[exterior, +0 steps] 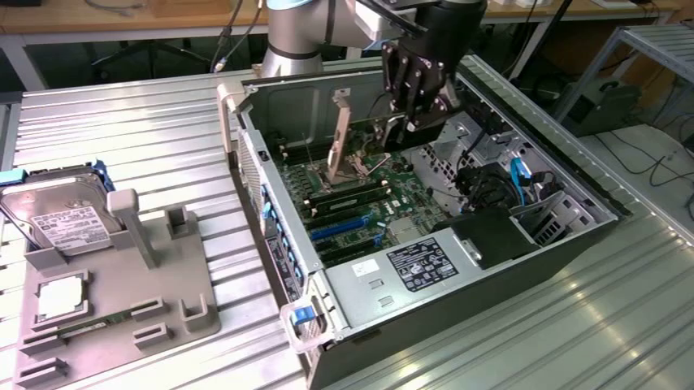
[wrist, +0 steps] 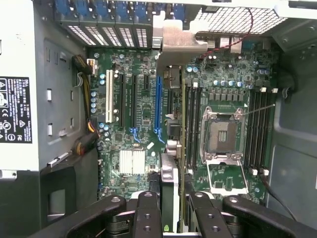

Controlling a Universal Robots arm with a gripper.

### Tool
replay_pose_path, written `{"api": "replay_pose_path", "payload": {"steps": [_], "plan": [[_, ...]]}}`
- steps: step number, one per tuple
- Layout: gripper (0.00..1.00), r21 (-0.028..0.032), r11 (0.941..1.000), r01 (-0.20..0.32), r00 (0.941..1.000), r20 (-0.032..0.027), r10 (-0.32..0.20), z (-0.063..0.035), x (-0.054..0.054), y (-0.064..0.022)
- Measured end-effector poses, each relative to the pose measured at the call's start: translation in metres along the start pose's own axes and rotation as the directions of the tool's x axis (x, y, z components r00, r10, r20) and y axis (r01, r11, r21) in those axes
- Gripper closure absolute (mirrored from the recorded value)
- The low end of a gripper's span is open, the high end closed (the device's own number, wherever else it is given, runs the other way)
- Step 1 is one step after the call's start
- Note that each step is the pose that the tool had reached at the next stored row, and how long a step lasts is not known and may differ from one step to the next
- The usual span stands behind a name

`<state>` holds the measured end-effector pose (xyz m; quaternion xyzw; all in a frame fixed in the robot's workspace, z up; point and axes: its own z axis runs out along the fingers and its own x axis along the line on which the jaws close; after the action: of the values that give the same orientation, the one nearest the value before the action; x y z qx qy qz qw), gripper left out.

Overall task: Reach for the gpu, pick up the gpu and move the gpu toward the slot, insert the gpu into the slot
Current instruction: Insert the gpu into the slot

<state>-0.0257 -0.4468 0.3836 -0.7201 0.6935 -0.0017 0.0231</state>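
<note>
Over the green motherboard [wrist: 138, 69], the black pincer [wrist: 174, 208] pinches the thin dark gpu card [wrist: 171, 168], parallel to, just beside, the long blue slot [wrist: 159, 109].

The ribbed metal worktop [exterior: 130, 130] is carrying an open computer case [exterior: 499, 325] mid-surface, a grey parts holder [exterior: 174, 284] sitting near its edge.

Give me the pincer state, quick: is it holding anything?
Pincer: closed on the gpu, holding it edge-on above the motherboard.
</note>
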Motion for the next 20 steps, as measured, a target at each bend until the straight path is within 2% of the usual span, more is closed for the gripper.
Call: {"api": "replay_pose_path", "payload": {"steps": [3, 8, 12, 16, 20], "plan": [[0.73, 0.0008, 1.0000, -0.001, 0.9998, 0.0193, 0.001, 0.0022, 0.000, 0.0001], [0.73, 0.0010, 1.0000, -0.001, 0.9998, 0.0218, 0.001, 0.0076, 0.000, 0.0003], [0.73, 0.0013, 1.0000, 0.000, 0.9996, 0.0274, 0.000, 0.0104, 0.000, 0.0009], [0.73, 0.0017, 1.0000, 0.000, 0.9995, 0.0324, 0.000, 0.0126, 0.000, 0.0036], [0.73, 0.0026, 1.0000, 0.000, 0.9994, 0.0332, 0.000, 0.0137, 0.000, 0.0086]]}}
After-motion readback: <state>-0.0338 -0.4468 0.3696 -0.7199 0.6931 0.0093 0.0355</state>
